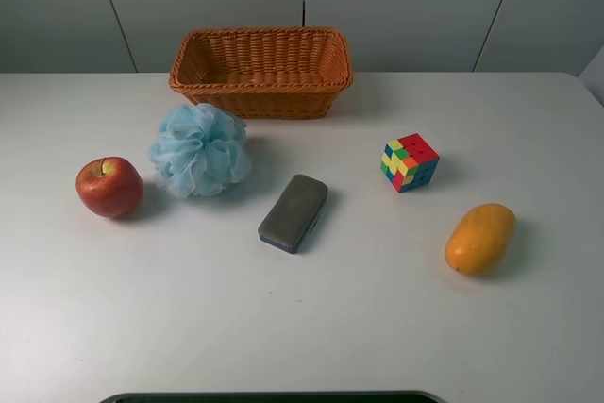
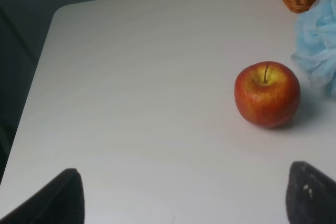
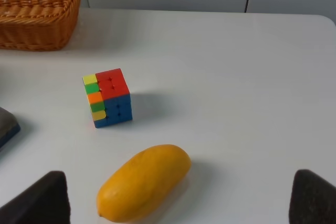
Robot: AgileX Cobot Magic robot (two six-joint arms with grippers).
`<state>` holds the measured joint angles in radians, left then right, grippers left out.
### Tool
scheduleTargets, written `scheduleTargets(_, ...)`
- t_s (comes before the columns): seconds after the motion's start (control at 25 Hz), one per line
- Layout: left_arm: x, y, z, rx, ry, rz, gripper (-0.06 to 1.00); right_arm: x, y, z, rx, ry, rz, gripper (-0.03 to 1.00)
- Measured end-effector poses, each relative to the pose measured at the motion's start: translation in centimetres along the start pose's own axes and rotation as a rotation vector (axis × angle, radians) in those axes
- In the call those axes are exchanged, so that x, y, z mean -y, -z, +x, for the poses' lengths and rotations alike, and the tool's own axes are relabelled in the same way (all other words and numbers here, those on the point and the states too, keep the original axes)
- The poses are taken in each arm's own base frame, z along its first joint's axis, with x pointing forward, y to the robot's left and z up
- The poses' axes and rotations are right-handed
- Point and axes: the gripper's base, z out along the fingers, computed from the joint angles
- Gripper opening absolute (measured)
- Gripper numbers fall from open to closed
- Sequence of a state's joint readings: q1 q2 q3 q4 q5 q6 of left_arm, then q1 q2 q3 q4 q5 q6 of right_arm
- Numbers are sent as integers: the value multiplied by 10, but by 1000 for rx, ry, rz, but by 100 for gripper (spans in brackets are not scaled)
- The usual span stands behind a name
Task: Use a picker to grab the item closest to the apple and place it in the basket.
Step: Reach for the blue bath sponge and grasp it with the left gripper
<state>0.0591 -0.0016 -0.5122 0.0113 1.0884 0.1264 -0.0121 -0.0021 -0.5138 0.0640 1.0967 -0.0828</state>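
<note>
Only the dark fingertips are showing, cut off at the edges of the two wrist views. The left gripper (image 2: 186, 200) and the right gripper (image 3: 178, 200) are both standing wide apart, holding nothing. The blue bath sponge (image 1: 200, 150) is lying just beside the apple (image 1: 109, 187), in front of the wicker basket (image 1: 260, 92). The left wrist view is cutting off both sponge and basket. The grey board eraser (image 1: 293, 212) is appearing whole only from above. The right wrist view is showing just its corner, near the puzzle cube (image 3: 107, 98) and the mango (image 3: 143, 182).
</note>
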Motion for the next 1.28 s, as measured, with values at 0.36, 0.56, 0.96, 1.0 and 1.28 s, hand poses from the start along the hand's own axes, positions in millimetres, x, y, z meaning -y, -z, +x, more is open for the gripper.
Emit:
scheduleTargets(0.36,0,0,0,0,0,0,74,0,0,0,0,-1,-2,63)
scheduleTargets(0.56,0,0,0,0,0,0,74,0,0,0,0,-1,-2,63)
scheduleTargets(0.96,-2,15,-23,37,0,5,74,0,0,0,0,-1,-2,63)
scheduleTargets(1.0,-4,19,-33,36,7,5,74,0,0,0,0,-1,-2,63)
scheduleTargets(1.28,-11,-5,-113,-113,52,57,74,0,0,0,0,-1,-2,63)
